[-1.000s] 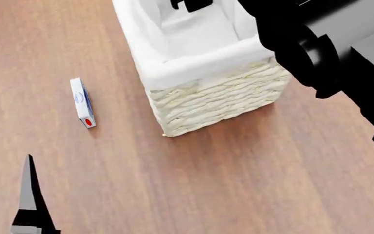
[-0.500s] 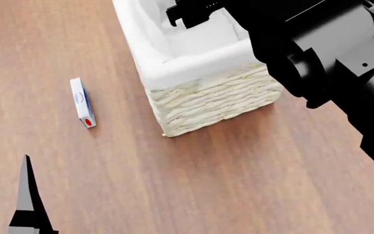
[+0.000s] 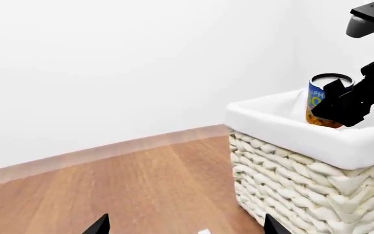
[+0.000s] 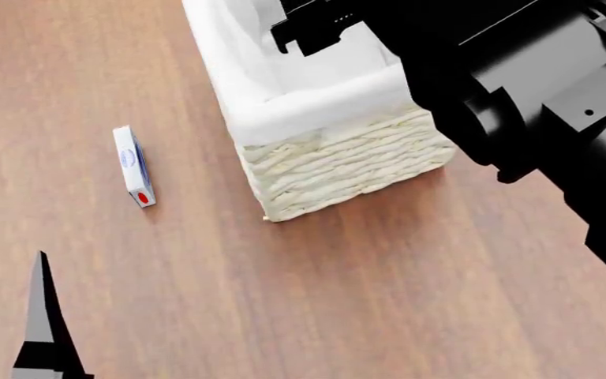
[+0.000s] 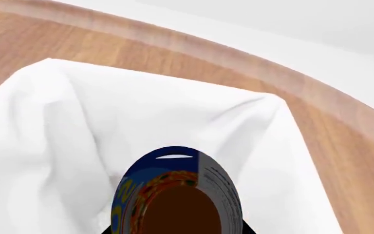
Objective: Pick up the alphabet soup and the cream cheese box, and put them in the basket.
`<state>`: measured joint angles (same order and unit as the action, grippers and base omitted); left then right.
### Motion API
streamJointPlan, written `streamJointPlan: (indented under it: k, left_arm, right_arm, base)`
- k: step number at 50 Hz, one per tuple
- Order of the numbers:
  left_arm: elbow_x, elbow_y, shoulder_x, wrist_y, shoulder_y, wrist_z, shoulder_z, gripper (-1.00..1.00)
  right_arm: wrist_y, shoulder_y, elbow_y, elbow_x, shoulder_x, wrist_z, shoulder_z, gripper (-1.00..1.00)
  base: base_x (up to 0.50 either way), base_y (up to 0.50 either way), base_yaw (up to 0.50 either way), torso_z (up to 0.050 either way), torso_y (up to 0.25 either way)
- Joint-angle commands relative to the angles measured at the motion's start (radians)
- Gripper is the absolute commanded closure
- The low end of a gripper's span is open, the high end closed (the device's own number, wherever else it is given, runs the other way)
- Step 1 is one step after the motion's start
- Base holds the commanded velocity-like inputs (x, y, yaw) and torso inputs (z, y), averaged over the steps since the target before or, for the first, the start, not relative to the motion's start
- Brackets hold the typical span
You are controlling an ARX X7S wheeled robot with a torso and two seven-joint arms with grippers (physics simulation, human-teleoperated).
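My right gripper (image 3: 344, 104) is clamped on the alphabet soup can (image 3: 318, 99). Its label is blue and orange. The can hangs upright over the inside of the basket (image 4: 337, 169). Its top stands above the basket's cloth-covered rim, while its lower end is hidden behind the rim, so I cannot tell whether it touches the lining. In the right wrist view, the can (image 5: 176, 194) sits over the white lining (image 5: 76, 122).

Compared with a second ago, my right arm has swung further over the basket and now covers more of its inside in the head view. The basket itself has not moved.

The cream cheese box (image 4: 133, 175) lies flat on the counter (image 4: 314, 292), well apart from the basket on its left, with its red spot toward me. It sits exactly where it was.

My left gripper (image 3: 184, 227) is spread wide and holds nothing. It is low over the counter, nearer me than the box, and has barely shifted.
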<state>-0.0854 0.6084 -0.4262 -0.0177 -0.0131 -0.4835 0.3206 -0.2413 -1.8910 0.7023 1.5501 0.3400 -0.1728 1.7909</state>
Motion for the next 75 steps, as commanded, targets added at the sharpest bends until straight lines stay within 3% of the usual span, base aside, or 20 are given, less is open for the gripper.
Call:
streamJointPlan:
  k: [1,27,34,37,42,49,53,61,65,75]
  left_arm:
    - [0.0,0.004,-0.003,0.002,0.004,-0.004,0.0,-1.0]
    - [0.0,0.004,-0.007,0.005,0.009,-0.011,0.003,-1.0]
    - [-0.005,-0.002,-0.005,0.002,0.001,-0.011,0.005,-1.0]
    - [-0.001,-0.008,-0.003,0.004,-0.002,-0.008,0.013,-1.0]
    - [-0.003,0.0,-0.006,-0.004,-0.004,-0.008,0.012,-1.0]
    - [0.0,0.007,-0.007,-0.009,-0.006,-0.006,0.021,-1.0]
    - [0.003,0.006,-0.006,-0.008,-0.007,-0.006,0.026,-1.0]
    - [0.004,0.012,-0.009,-0.014,-0.008,-0.007,0.025,-1.0]
    - [0.004,0.005,-0.01,-0.013,-0.009,-0.008,0.026,-1.0]
    - [0.004,0.005,-0.008,-0.022,-0.016,-0.008,0.031,-1.0]
  right_arm:
    - [-0.014,-0.02,-0.008,-0.068,0.003,-0.009,-0.012,-1.0]
    - [0.005,-0.032,-0.061,-0.112,0.024,-0.049,-0.009,-1.0]
    - [0.123,-0.073,-0.412,-0.14,0.212,-0.26,-0.066,-1.0]
    - [0.174,-0.09,-0.601,-0.252,0.314,-0.436,-0.051,-1.0]
    - [0.205,-0.08,-0.797,-0.278,0.422,-0.517,-0.052,-1.0]
    - [0.221,-0.051,-1.166,-0.55,0.603,-0.821,-0.005,-1.0]
    - [0.262,0.051,-1.323,-0.729,0.666,-0.99,0.034,-1.0]
    - [0.407,0.275,-1.382,-1.018,0.716,-1.21,0.092,-1.0]
    - [0.487,0.356,-1.361,-1.062,0.723,-1.266,0.103,-1.0]
    - [0.46,0.531,-1.348,-1.197,0.696,-1.385,0.111,-1.0]
  base:
    - [0.01,-0.02,0.0,0.0,0.0]
    - [0.0,-0.01,0.0,0.0,0.0]
    - [0.0,0.0,0.0,0.0,0.0]
    - [0.0,0.0,0.0,0.0,0.0]
    - [0.0,0.0,0.0,0.0,0.0]
    - [0.0,0.0,0.0,0.0,0.0]
    - [0.0,0.0,0.0,0.0,0.0]
    - [0.0,0.0,0.0,0.0,0.0]
    - [0.0,0.0,0.0,0.0,0.0]
    - [0.0,0.0,0.0,0.0,0.0]
